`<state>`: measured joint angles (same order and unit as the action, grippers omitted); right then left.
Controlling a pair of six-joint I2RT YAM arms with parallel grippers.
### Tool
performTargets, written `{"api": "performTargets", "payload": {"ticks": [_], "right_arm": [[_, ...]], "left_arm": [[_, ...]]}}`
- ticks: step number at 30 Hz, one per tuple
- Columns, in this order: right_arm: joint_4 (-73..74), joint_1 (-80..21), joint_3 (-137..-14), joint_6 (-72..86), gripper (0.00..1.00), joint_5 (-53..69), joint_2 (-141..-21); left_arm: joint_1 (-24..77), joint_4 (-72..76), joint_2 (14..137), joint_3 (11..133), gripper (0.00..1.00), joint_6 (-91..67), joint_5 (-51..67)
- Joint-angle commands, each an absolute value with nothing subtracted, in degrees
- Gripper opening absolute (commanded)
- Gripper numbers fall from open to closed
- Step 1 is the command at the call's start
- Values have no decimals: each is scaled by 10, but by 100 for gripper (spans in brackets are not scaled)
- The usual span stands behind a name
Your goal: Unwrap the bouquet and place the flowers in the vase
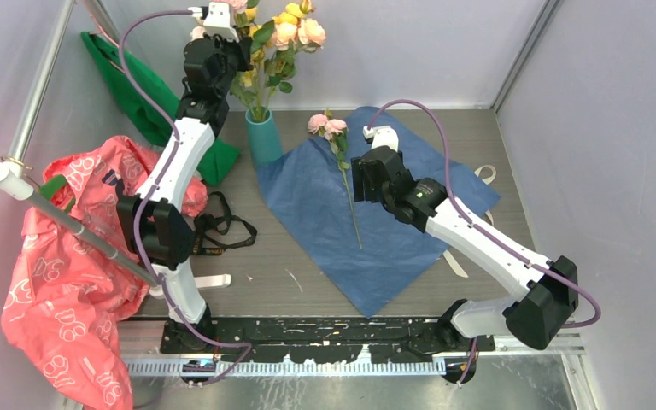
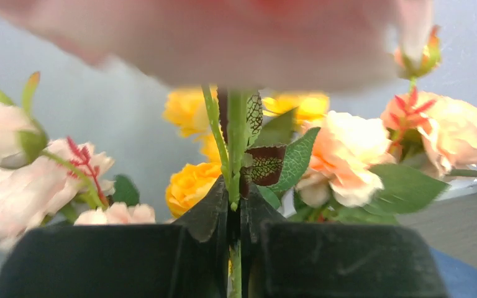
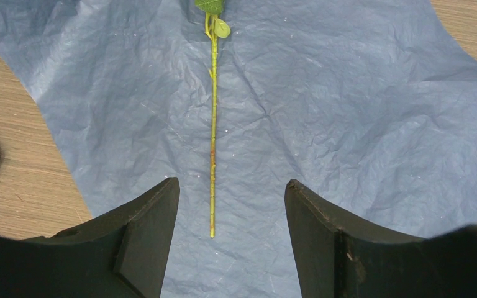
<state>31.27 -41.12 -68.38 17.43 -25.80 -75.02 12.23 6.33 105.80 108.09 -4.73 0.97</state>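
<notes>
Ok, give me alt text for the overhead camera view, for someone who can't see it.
The left gripper, shut on a flower stem, is up among the pink and yellow flowers standing in the teal vase. The open right gripper hovers over one pink flower lying on the unfolded blue paper. A red-pink plastic bag lies at the left.

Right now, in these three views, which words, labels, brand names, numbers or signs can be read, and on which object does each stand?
No text can be read in any view.
On the red-pink plastic bag: white printed shapes, not legible as words.
On the black strap: a faint pale mark, too small to read.
On the blue paper sheet and the teal vase: no writing visible.
</notes>
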Motion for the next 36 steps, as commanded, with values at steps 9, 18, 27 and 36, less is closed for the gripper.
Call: {"api": "performTargets", "payload": {"ticks": [9, 18, 27, 36], "right_arm": [[278, -407, -681, 168, 68, -250, -760], [271, -407, -681, 179, 68, -227, -768], [275, -407, -679, 183, 68, -226, -766], [262, -406, -675, 186, 68, -220, -777]], "left_arm": [[116, 93, 1033, 1051, 79, -81, 40], [117, 79, 1009, 1039, 58, -78, 54], [116, 63, 1015, 1060, 5, -92, 65], [117, 14, 990, 1048, 100, -102, 53]]}}
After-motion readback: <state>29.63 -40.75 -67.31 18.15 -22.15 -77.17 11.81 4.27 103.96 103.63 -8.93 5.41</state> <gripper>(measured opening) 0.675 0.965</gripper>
